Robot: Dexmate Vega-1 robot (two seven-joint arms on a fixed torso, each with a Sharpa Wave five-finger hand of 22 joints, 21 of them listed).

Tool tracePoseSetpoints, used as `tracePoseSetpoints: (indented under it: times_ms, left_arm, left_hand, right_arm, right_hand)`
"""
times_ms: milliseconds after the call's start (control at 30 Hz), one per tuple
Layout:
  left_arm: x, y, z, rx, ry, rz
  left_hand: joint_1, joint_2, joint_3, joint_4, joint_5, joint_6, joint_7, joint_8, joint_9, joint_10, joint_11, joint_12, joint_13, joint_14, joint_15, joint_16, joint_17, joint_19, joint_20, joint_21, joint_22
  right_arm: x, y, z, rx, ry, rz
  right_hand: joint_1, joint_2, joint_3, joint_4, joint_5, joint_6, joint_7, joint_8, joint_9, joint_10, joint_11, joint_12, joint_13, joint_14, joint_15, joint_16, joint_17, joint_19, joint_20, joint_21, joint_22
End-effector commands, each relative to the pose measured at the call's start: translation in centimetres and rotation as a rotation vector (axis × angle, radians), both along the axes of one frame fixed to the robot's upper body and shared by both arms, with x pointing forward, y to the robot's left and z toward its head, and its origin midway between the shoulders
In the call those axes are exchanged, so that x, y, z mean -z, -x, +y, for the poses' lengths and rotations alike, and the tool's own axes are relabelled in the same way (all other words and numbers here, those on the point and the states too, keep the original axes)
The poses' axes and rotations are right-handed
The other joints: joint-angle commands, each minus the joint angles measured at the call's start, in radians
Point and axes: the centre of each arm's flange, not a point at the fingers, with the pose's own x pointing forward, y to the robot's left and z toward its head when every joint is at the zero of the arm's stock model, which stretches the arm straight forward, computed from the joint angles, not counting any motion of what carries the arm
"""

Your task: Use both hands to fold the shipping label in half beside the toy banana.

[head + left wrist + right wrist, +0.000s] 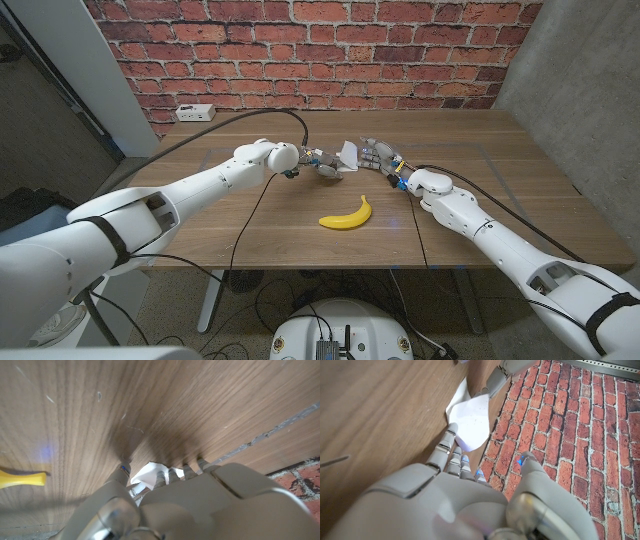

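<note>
Head view: your left hand [322, 165] and right hand [378, 159] both grasp label [348, 156], raised; banana [348, 214] nearer.

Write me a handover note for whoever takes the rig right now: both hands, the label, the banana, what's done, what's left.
Left hand: holds one side of the shipping label, fingers closed on it.
Right hand: fingers on the label's other side, seen close in the right wrist view.
Label: lifted off the table between the hands, bent, not flat.
Toy banana: lies on the table nearer the robot than the label, untouched.
Done: label picked up by both hands.
Left: finish the fold and crease it, then set it down beside the banana.
</note>
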Motion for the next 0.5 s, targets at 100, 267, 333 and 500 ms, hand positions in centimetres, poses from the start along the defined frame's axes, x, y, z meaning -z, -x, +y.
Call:
tracePoseSetpoints:
  times_ms: [100, 267, 333, 500]
  left_arm:
    - [-0.2, -0.4, 0.1, -0.002, 0.0, 0.002]
    - [-0.2, -0.6, 0.0, -0.002, -0.001, 0.004]
    - [-0.2, -0.6, 0.0, -0.001, -0.001, 0.004]
    - [-0.3, -0.7, -0.1, 0.002, -0.003, 0.002]
  left_hand:
    - [-0.004, 0.002, 0.001, 0.007, 0.007, 0.007, 0.001, 0.011, 0.007, 0.009, 0.005, 0.011, 0.023, -0.012, -0.067, -0.001, 0.004, -0.004, -0.007, 0.005, 0.004]
    - [-0.004, 0.002, 0.001, 0.008, 0.007, 0.006, 0.002, 0.011, 0.007, 0.008, 0.004, 0.011, 0.023, -0.012, -0.067, 0.0, 0.004, -0.004, -0.008, 0.005, 0.004]
    - [-0.004, 0.002, 0.001, 0.008, 0.007, 0.006, 0.002, 0.011, 0.007, 0.008, 0.005, 0.011, 0.023, -0.012, -0.067, 0.0, 0.004, -0.004, -0.007, 0.005, 0.004]
    - [-0.004, 0.002, 0.002, 0.008, 0.007, 0.005, 0.004, 0.011, 0.007, 0.006, 0.008, 0.01, 0.023, -0.012, -0.067, 0.0, 0.004, -0.004, -0.009, 0.006, 0.004]
  right_arm:
    - [-0.4, -0.6, 0.1, 0.013, 0.092, 0.006]
    - [-1.4, -0.1, 0.2, 0.051, 0.198, -0.062]
    - [-1.9, 0.0, 0.3, 0.058, 0.232, -0.079]
    - [-3.0, 0.1, 0.4, 0.06, 0.306, -0.103]
  right_hand:
    - [-0.031, -0.008, -0.009, 0.018, -0.004, 0.0, -0.001, 0.014, 0.001, 0.043, -0.006, 0.007, 0.002, 0.028, -0.002, 0.007, 0.005, 0.016, 0.004, 0.003, 0.001]
    - [-0.055, -0.016, -0.015, 0.028, -0.006, 0.043, -0.039, 0.029, -0.002, 0.199, -0.06, 0.045, 0.005, 0.092, -0.026, 0.021, 0.001, 0.038, 0.012, 0.006, 0.005]
    - [-0.057, -0.018, -0.015, 0.028, -0.006, 0.059, -0.042, 0.033, -0.002, 0.218, -0.064, 0.048, 0.005, 0.101, -0.031, 0.022, 0.0, 0.032, 0.015, 0.003, 0.005]
    - [-0.059, -0.024, -0.015, 0.024, -0.004, 0.117, -0.034, 0.047, -0.003, 0.202, -0.065, 0.029, 0.006, 0.083, -0.055, 0.007, -0.004, 0.025, 0.0, -0.001, 0.005]
